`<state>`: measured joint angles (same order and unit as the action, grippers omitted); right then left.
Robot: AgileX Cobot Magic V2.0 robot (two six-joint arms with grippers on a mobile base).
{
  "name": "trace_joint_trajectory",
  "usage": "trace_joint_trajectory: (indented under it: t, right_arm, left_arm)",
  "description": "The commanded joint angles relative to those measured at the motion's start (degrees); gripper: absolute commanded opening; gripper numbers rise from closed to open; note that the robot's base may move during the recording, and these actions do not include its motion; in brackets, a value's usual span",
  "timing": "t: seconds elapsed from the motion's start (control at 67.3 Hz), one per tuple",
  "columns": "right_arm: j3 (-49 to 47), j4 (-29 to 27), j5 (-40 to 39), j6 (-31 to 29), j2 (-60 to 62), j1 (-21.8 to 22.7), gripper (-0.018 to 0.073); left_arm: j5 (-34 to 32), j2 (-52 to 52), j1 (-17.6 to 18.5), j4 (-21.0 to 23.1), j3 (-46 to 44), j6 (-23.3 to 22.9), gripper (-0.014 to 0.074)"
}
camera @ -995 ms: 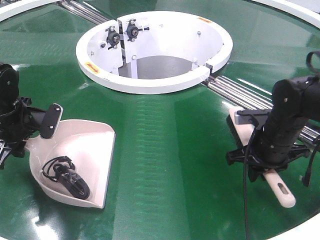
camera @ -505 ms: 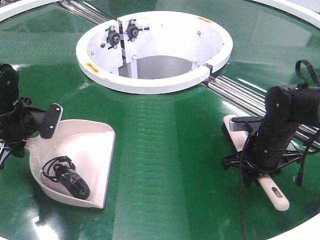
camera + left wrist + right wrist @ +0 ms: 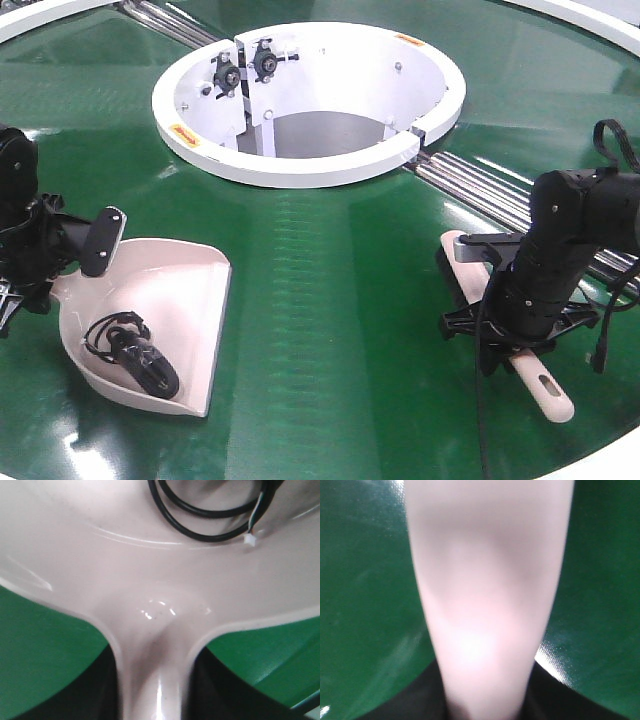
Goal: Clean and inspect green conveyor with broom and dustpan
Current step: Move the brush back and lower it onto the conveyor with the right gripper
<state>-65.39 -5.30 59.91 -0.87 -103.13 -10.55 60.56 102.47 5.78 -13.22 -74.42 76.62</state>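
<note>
The dustpan lies on the green conveyor at the left, lip facing right. A black cable bundle lies inside it. My left gripper is shut on the dustpan's handle; the left wrist view shows the handle running between the dark jaws. The broom lies at the right, its holed handle end toward the front. My right gripper is shut on the broom's handle, which fills the right wrist view.
The white ring hub stands at the middle back. Steel rails run from it to the right, just behind the broom, and more rails run to the back left. The white outer rim lies at the front right.
My right gripper has slid the broom to the left, away from the steel rails. The left arm and dustpan have not moved.
</note>
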Motion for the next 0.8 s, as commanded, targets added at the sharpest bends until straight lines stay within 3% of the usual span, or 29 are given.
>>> trace_joint_trajectory:
  t: [0.0,0.787]
  right_arm:
    - [-1.14,-0.32,-0.08,-0.71,2.42,0.26,0.001]
    - [-1.14,-0.32,1.15,-1.12,2.42,0.26,0.006]
  left_arm:
    - [-1.66,-2.02,0.3,1.5,-1.71,-0.46,-0.0007]
    - [-0.14,-1.96,0.3,2.41,-1.71,-0.46,0.0025]
